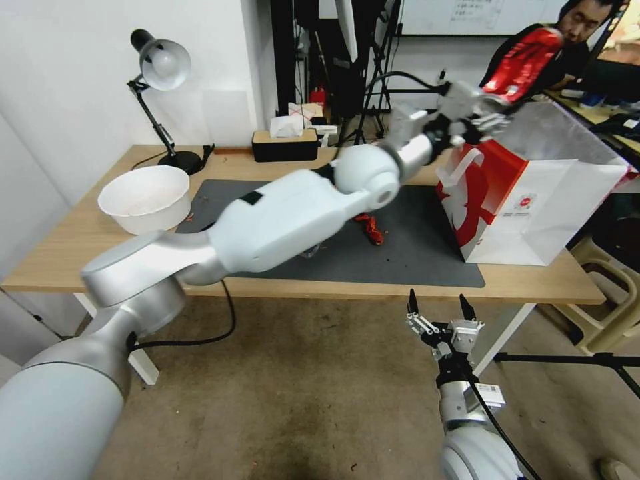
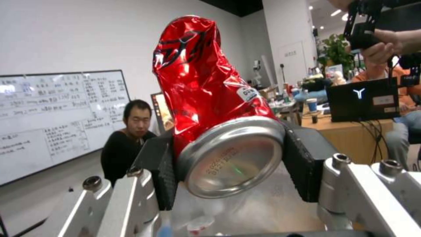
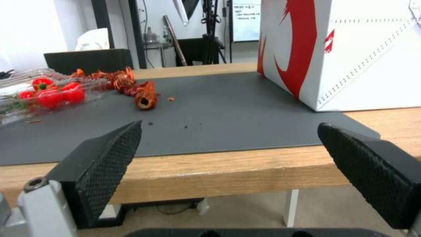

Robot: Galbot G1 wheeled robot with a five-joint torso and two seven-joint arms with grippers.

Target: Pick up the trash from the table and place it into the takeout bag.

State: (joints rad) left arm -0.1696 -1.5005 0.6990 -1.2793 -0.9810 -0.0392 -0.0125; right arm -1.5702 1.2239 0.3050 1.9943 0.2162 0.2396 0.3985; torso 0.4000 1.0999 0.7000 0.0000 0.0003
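Note:
The crushed red can [image 1: 527,63] [image 2: 206,92] is held in the air above the open top of the takeout bag [image 1: 540,207], with my left gripper [image 1: 490,120] [image 2: 228,161] shut on it; its black pads [image 2: 302,158] press the can's silver end from both sides. The white and red takeout bag [image 3: 351,52] stands upright at the right end of the table [image 1: 60,247]. Red crumpled scraps [image 1: 371,227] [image 3: 140,93] lie on the dark grey mat [image 1: 407,247]. My right gripper [image 1: 437,310] [image 3: 232,154] hangs open, holding nothing, just in front of the table's front edge [image 3: 219,174].
A large white bowl [image 1: 143,197] sits at the table's left, with a desk lamp [image 1: 160,67] and a black tissue box [image 1: 283,143] behind. A clear tray with red peppers [image 3: 44,95] rests on the mat. A black stand leg [image 1: 567,359] crosses the floor at the right.

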